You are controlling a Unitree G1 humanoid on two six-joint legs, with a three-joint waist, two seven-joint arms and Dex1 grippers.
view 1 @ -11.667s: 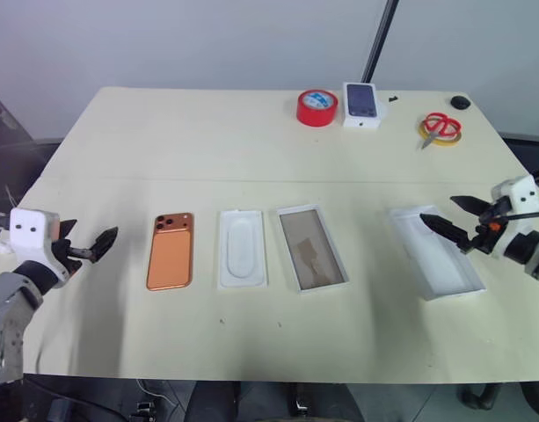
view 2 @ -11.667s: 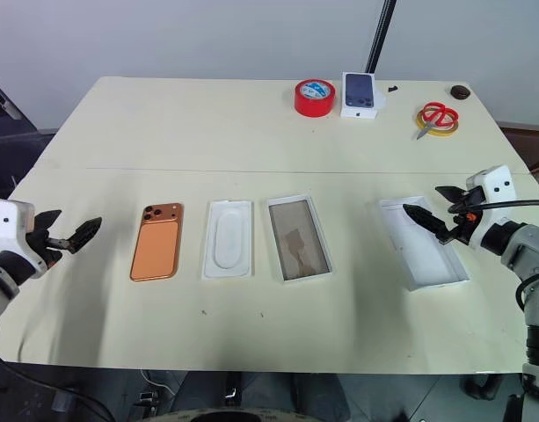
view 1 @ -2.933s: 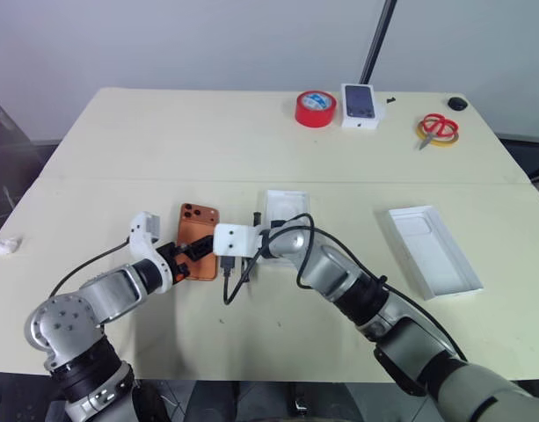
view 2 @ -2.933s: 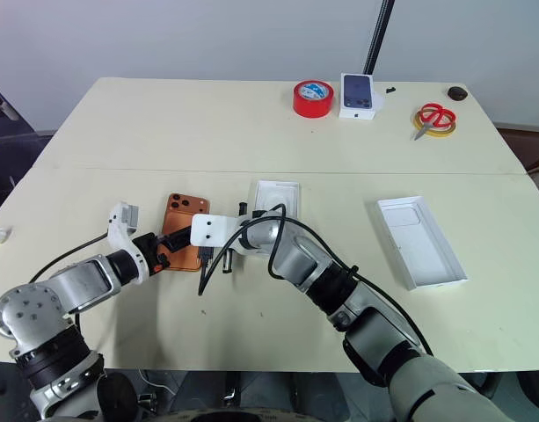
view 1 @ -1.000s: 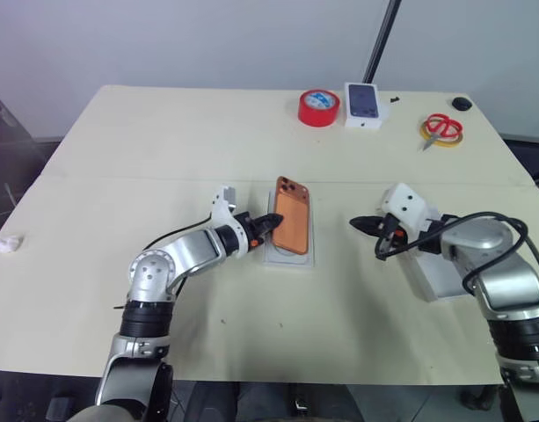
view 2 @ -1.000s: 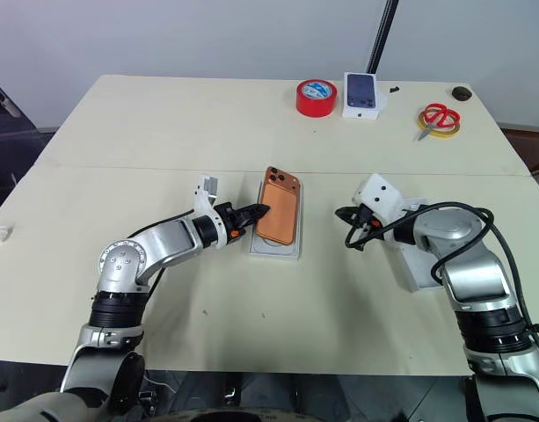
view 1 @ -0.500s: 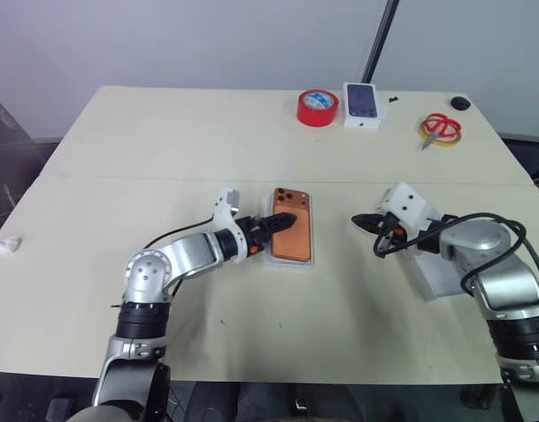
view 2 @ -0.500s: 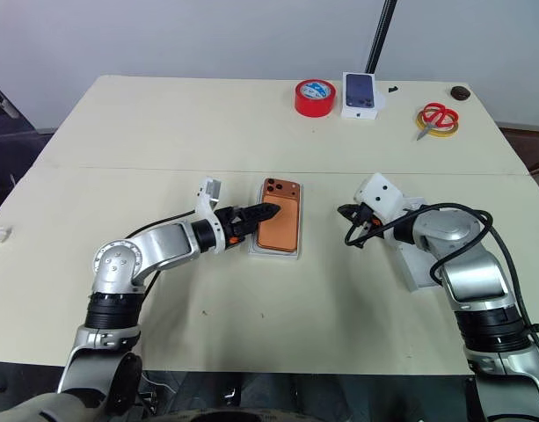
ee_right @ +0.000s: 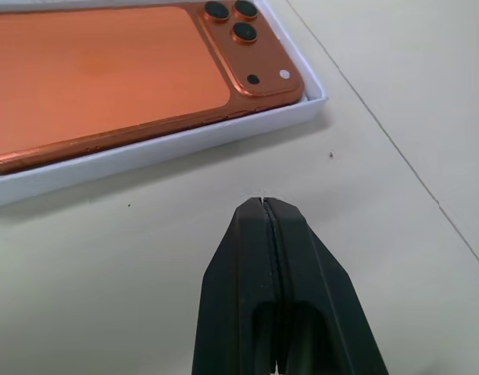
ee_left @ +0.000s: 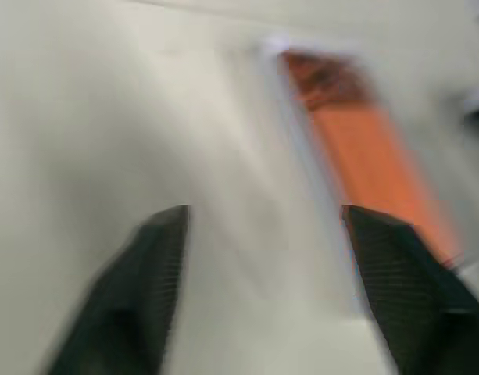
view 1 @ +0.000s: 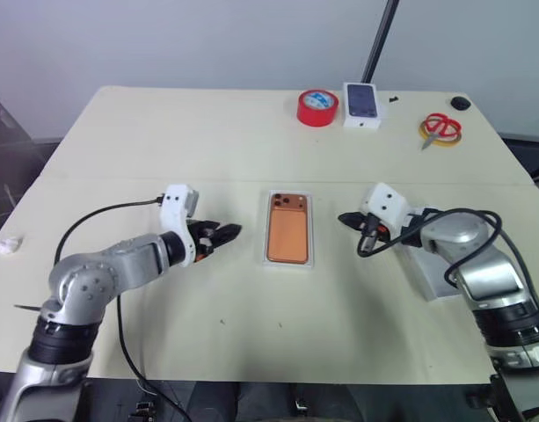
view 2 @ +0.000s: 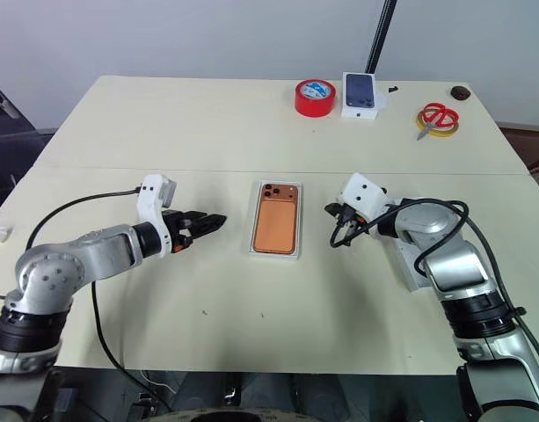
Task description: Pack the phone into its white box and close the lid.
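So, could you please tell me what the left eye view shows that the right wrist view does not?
The left eye view alone shows the left gripper, open, the red tape roll, the scissors and the lid beneath the right arm. The right wrist view alone shows the right gripper's fingers pressed shut at close range. Both show the phone lying in the white box.

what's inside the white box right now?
The phone lies flat inside the white box, back up, lenses toward the table's far side. It covers the box floor, so whatever lies under it cannot be seen.
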